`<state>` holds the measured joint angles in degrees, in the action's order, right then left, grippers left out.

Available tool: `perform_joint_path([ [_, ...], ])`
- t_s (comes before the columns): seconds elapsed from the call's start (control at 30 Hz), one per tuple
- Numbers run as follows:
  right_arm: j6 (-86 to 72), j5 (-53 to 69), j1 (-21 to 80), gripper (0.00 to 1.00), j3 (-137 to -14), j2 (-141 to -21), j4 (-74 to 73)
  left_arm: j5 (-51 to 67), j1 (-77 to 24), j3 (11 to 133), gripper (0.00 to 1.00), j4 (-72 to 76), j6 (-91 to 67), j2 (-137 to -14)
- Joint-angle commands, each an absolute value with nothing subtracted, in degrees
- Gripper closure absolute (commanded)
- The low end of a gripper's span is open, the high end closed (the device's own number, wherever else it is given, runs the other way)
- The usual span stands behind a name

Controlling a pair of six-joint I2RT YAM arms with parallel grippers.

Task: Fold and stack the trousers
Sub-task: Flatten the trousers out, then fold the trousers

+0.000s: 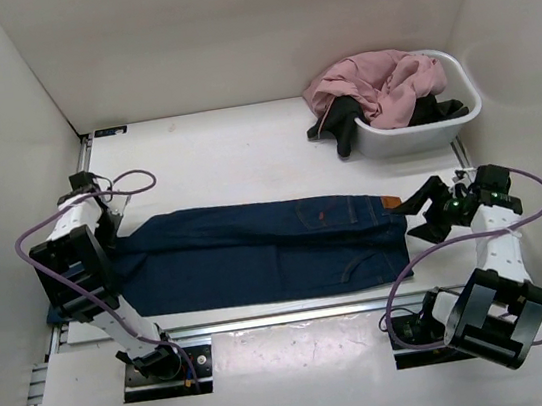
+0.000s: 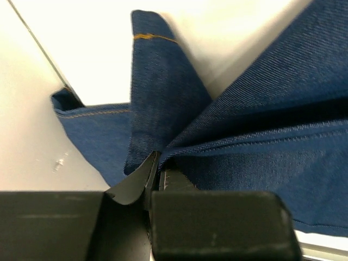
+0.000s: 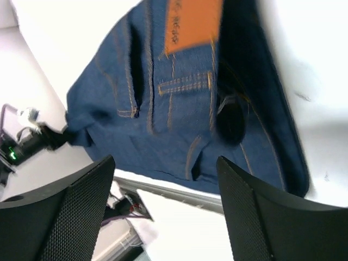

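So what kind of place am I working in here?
Probably a lab test cell, not a home: plain white panels wall in a white table, a metal rail runs along its near edge, and jeans and a laundry basket are laid out.

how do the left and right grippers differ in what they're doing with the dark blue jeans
The left gripper has its fingers shut on a fold of the dark navy-blue denim jeans at the leg end; the right gripper has its fingers spread wide, nothing between them. The left one touches cloth; the right one hangs clear by the waistband end. Both face the same pair.
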<state>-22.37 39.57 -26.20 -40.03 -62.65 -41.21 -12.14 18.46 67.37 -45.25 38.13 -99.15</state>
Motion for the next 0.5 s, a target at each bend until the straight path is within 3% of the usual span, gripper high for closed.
perform_joint_path([
  [0.0,-30.65,33.84,-26.46,0.19,-44.46,-60.56,-45.71,-9.93,18.11,66.18,0.86,-45.70,37.71,-95.10],
  [0.1,-40.85,29.39,-26.46,0.13,-49.80,-58.01,-48.58,-9.93,18.11,66.18,0.86,-46.75,37.18,-95.10],
  [0.27,-46.31,24.35,-25.93,0.13,-56.95,-58.62,-63.44,-9.40,18.11,66.18,0.86,-47.28,37.18,-94.57],
  [0.47,-64.38,27.79,-19.61,0.17,-40.79,-60.81,-44.50,-8.88,18.11,67.76,0.86,-47.81,37.18,-95.62],
])
